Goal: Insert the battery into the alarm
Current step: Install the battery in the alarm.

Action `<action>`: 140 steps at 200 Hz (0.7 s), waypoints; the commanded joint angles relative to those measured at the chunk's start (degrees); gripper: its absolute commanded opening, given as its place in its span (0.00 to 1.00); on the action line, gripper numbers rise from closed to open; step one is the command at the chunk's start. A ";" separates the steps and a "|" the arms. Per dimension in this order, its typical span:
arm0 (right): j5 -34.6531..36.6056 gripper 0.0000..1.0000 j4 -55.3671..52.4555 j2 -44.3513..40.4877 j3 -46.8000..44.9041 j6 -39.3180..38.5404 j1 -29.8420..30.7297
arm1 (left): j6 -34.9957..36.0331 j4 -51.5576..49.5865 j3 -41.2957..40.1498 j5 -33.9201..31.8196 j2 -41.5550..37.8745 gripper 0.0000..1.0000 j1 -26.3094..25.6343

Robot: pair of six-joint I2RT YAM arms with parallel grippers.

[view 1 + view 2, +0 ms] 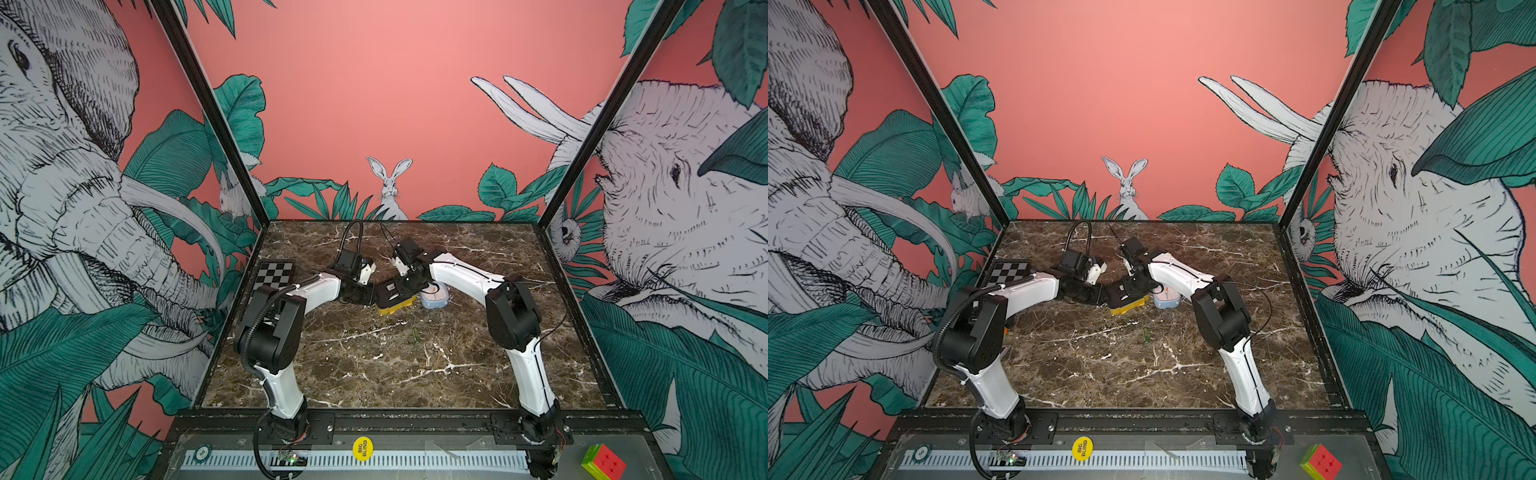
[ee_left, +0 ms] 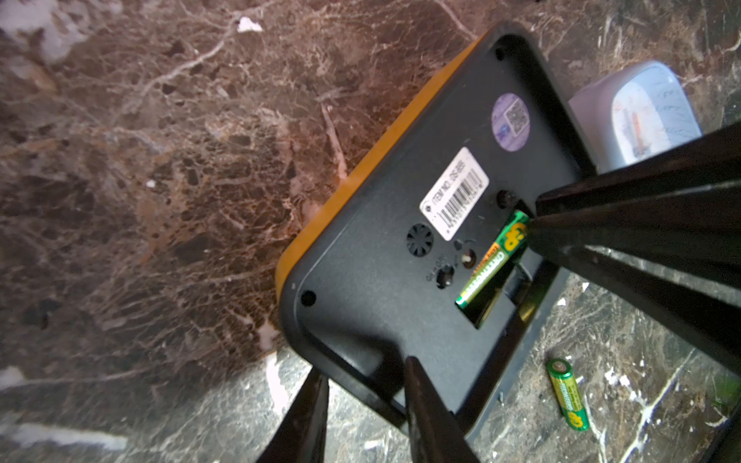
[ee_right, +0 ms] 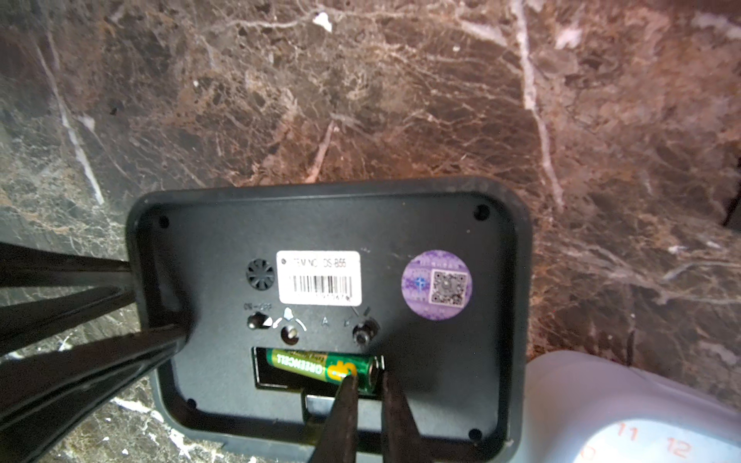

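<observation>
The green battery (image 3: 320,364) marked GP GREENCELL lies in the slot (image 3: 280,379) on the black back of the alarm (image 3: 401,224), near its ITEM NO barcode sticker (image 3: 318,278), with the right gripper (image 3: 367,385) poised at the battery's end, jaws slightly parted, and the left gripper (image 2: 363,366) clamping the alarm's rim.

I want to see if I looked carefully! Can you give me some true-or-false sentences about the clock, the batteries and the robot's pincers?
1. A green battery lies inside the alarm. True.
2. The alarm lies face up. False: its black back faces up.
3. A spare battery lies on the table. True.
4. The left pincer is far from the alarm. False: it grips the alarm's edge.
5. The right pincer holds the spare battery. False: its tips are at the green battery.
</observation>
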 commanded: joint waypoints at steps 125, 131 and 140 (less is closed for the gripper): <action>-3.53 0.00 -8.33 4.74 4.33 -1.62 -0.19 | -0.12 -3.60 -1.31 -4.54 3.85 0.33 -0.30; -3.37 0.00 -8.02 4.98 4.80 -1.35 -0.16 | -0.20 -3.56 -1.38 -4.54 3.85 0.33 -0.31; -3.09 0.00 -7.27 5.11 5.21 -0.85 -0.15 | -0.24 -3.47 -1.47 -4.54 3.87 0.33 -0.29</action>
